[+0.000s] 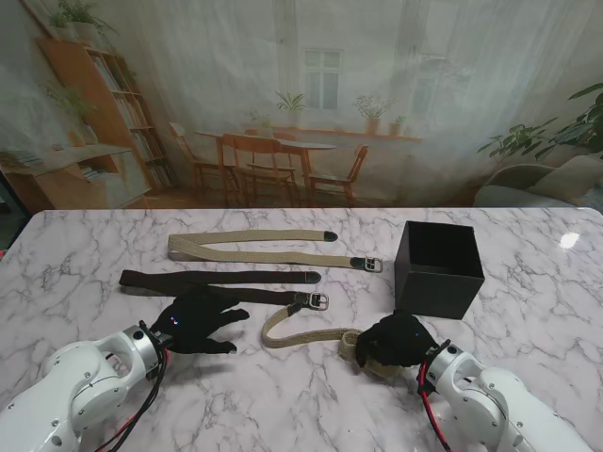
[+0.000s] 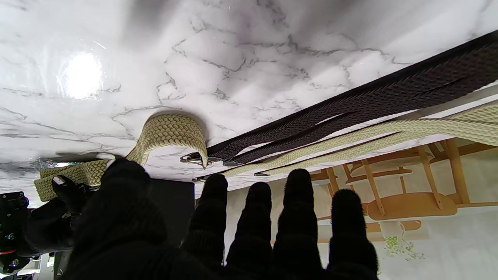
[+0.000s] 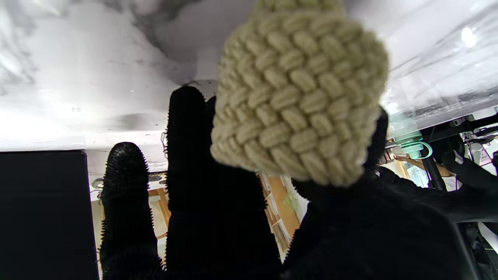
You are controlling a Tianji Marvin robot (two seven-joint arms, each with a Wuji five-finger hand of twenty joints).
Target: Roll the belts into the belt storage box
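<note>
Three belts lie on the marble table. The nearest is a beige braided belt [image 1: 303,332]; one end is rolled into a coil [image 3: 299,97] held in my right hand [image 1: 394,341], and the rest curves away toward its tip [image 1: 317,301]. A dark brown belt [image 1: 221,279] lies folded just beyond my left hand [image 1: 200,325], which rests open with fingers spread, holding nothing. A second beige belt [image 1: 254,247] lies folded farther back. The black storage box [image 1: 438,267] stands open-topped, just beyond my right hand.
The marble table [image 1: 85,273] runs wide to both sides. The far edge meets a printed backdrop of a dining room. My left forearm [image 1: 75,395] and right forearm [image 1: 490,400] rise from the near corners.
</note>
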